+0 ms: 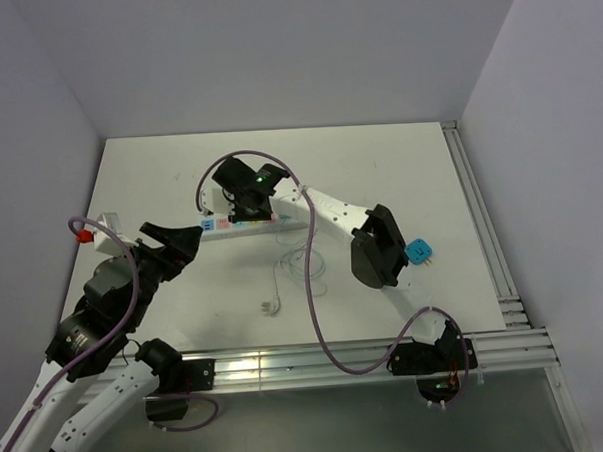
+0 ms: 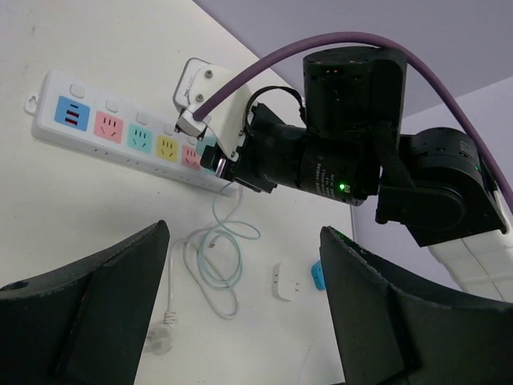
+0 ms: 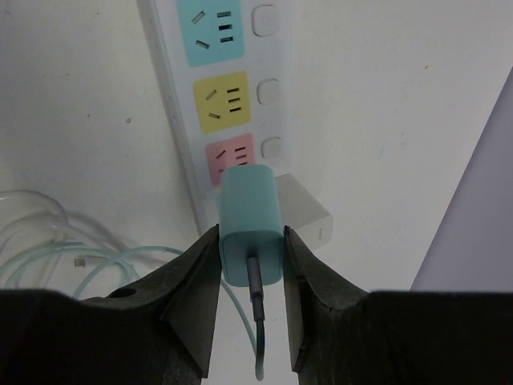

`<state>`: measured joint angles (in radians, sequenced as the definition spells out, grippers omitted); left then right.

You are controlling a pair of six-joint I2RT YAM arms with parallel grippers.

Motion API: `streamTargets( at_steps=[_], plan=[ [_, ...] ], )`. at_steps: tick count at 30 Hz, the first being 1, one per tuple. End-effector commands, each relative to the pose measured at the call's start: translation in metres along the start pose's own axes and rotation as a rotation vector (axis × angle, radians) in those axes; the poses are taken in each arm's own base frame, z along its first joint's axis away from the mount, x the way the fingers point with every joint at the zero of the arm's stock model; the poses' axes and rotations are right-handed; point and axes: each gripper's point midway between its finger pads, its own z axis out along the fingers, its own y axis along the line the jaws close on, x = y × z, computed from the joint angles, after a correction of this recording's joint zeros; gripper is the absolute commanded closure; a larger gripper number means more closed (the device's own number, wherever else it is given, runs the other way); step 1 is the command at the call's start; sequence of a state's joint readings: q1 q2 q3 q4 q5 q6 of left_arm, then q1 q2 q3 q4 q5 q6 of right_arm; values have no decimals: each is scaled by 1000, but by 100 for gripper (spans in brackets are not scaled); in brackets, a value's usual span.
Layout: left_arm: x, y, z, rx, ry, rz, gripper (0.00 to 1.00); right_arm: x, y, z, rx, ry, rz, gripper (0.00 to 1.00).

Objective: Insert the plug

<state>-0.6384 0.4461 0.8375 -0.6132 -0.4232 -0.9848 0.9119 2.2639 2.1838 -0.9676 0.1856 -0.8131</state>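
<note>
Plug (image 3: pixel 251 228), teal, sits clamped between the right gripper's (image 3: pixel 251 249) fingers, over the strip's (image 3: pixel 180 104) pink socket (image 3: pixel 232 155); whether it touches, I cannot tell. A white adapter (image 3: pixel 304 210) lies just beyond. Left gripper (image 2: pixel 243 241) hangs spread wide, empty, near the strip's other end.

White block (image 3: pixel 304 215) just beside teal plug (image 3: pixel 251 220)

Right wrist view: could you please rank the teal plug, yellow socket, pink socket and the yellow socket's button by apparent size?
1. teal plug, though nearest the camera.
2. yellow socket and pink socket: alike; the plug partly hides the pink.
3. yellow socket's button.
</note>
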Motion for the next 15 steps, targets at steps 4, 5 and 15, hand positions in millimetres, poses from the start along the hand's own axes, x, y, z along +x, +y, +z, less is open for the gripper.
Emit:
streamTargets(
  at_steps=[4, 5, 15],
  plan=[
    [0, -5, 4, 30, -14, -12, 18, 1, -14, 13, 14, -8, -40, 100],
    [0, -6, 4, 32, -12, -10, 18, 3, -12, 17, 3, -1, -43, 100],
    [-1, -13, 1, 93, -22, -18, 19, 18, -10, 28, -1, 36, -61, 100]
  ],
)
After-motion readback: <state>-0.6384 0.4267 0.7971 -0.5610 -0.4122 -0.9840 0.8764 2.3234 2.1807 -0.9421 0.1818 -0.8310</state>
